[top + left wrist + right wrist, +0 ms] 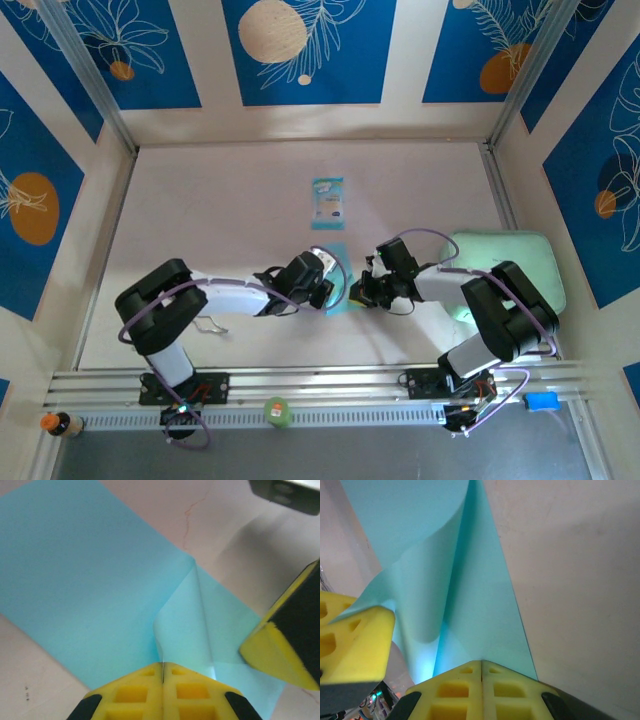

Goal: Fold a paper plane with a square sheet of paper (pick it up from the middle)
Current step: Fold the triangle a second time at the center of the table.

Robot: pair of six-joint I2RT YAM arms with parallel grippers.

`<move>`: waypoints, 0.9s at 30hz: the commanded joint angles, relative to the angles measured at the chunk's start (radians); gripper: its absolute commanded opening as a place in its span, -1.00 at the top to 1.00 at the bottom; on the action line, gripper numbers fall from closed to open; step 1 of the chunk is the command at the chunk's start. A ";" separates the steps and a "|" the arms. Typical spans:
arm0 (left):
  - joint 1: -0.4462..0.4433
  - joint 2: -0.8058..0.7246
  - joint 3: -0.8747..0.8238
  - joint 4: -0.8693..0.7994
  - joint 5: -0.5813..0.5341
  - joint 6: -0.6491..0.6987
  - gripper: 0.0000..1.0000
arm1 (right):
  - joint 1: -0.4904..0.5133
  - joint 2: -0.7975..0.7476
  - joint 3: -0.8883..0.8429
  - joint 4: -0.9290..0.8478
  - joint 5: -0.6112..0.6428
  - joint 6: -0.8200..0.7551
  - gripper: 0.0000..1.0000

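The square sheet of paper [90,580] lies in the middle of the table [220,200], with one flap curling up. The left gripper [162,672] is pinched together on this flap. The right gripper [481,667], also closed, touches the sheet. I think this is an early fold: next, the flap needs laying flat and creasing.

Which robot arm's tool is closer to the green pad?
Right. The right tool sits on the blue paper, with the green pad off to its right. The left tool pinches that paper from the other side, farther from the pad.
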 commanded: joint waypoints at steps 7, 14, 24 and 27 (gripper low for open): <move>0.021 0.021 0.029 -0.042 -0.020 0.041 0.84 | 0.000 0.019 0.008 -0.060 0.006 -0.017 0.98; 0.034 0.029 0.031 -0.030 0.006 0.047 0.83 | 0.000 0.014 0.009 -0.066 0.005 -0.019 0.98; 0.066 0.037 0.023 0.013 0.111 0.030 0.79 | 0.000 0.011 0.008 -0.066 0.005 -0.018 0.98; 0.084 0.043 0.020 0.027 0.157 0.019 0.78 | 0.000 0.011 0.009 -0.068 0.005 -0.019 0.98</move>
